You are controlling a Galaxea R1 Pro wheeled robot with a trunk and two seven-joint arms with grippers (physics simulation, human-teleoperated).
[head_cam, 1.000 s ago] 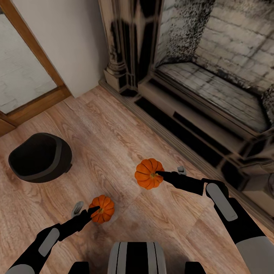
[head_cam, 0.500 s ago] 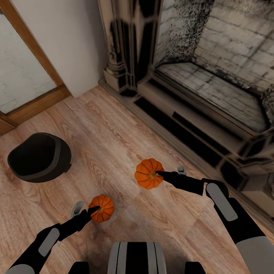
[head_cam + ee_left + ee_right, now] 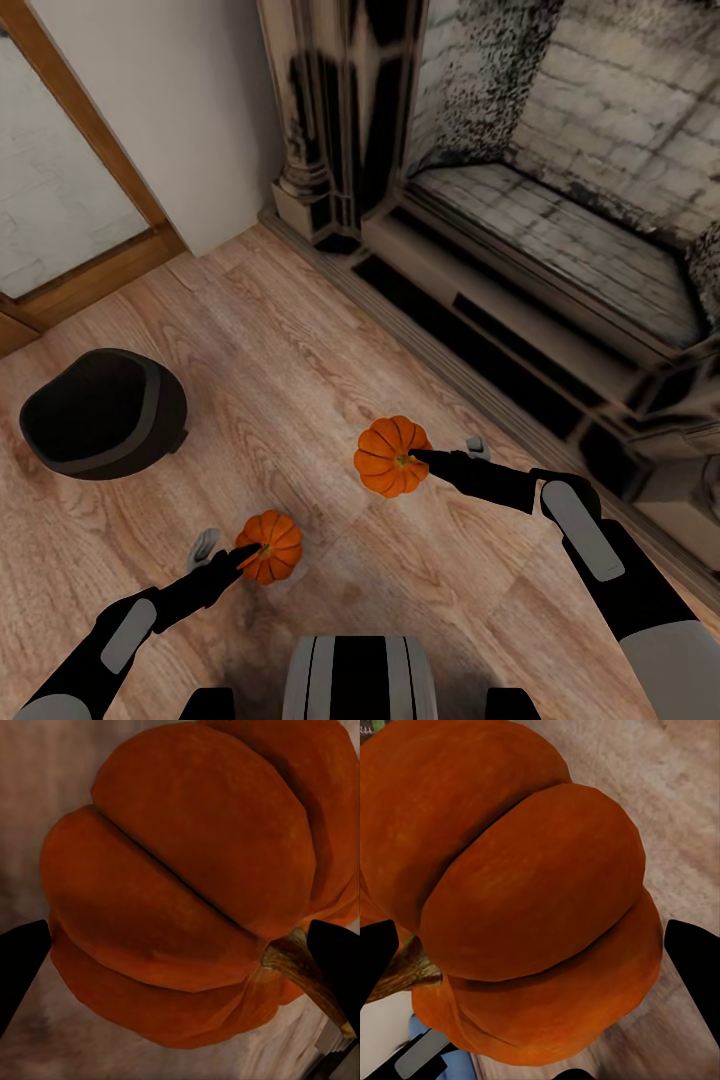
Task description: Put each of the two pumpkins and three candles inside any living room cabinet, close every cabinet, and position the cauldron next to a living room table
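The left end effector (image 3: 228,556) has a dark finger on either side of the nearer pumpkin (image 3: 268,547), the ribbed orange body between them in the left wrist view (image 3: 187,885); whether the fingers press on it or only bracket it cannot be told. The right end effector (image 3: 442,456) straddles the farther pumpkin (image 3: 390,456) likewise, its fingertips at both edges of the fruit in the right wrist view (image 3: 525,900), and its grip is equally unclear. Both pumpkins sit over the wooden floor (image 3: 300,340), well apart from each other. The black cauldron (image 3: 103,412) stands on the floor to the left, by a wood-framed door (image 3: 90,150); a dark fireplace surround (image 3: 350,110) with a brick hearth (image 3: 560,240) lies ahead.

The likely trouble is slippage. The skins are round and ribbed, so fingers seated off-centre could squeeze a pumpkin out sideways and send it rolling toward the hearth step. Lifting both arms together before contact is firm would risk dropping one.
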